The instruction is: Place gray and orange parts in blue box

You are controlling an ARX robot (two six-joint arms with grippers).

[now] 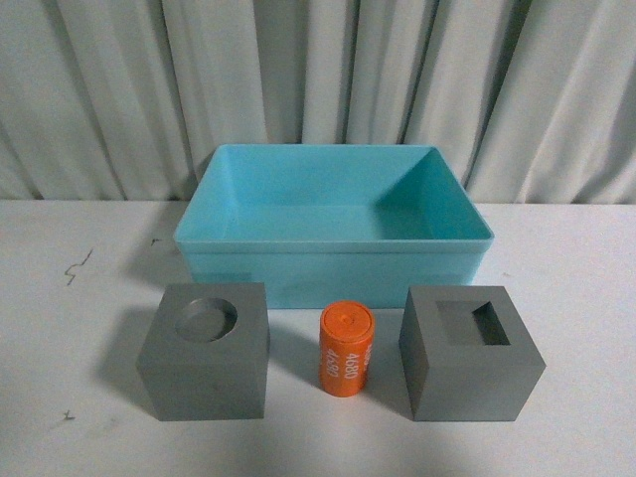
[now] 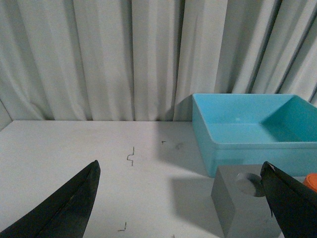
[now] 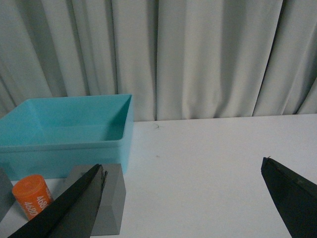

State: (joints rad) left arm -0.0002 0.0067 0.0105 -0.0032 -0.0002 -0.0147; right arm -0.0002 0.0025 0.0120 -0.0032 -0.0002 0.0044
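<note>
A turquoise blue box (image 1: 334,260) stands empty at the middle of the white table. In front of it sit a gray cube with a round recess (image 1: 207,353), an upright orange cylinder (image 1: 345,349) with white lettering, and a gray cube with a rectangular recess (image 1: 469,354). Neither arm shows in the front view. My left gripper (image 2: 181,171) is open over bare table, the round-recess cube (image 2: 240,208) just inside one finger. My right gripper (image 3: 183,171) is open too, the other cube (image 3: 111,196) and the orange cylinder (image 3: 32,195) beside one finger.
Pale pleated curtains (image 1: 318,79) hang behind the table. Small dark marks (image 2: 131,156) dot the tabletop left of the box. The blue box (image 2: 250,131) also shows in the left wrist view, and the blue box (image 3: 64,134) in the right wrist view.
</note>
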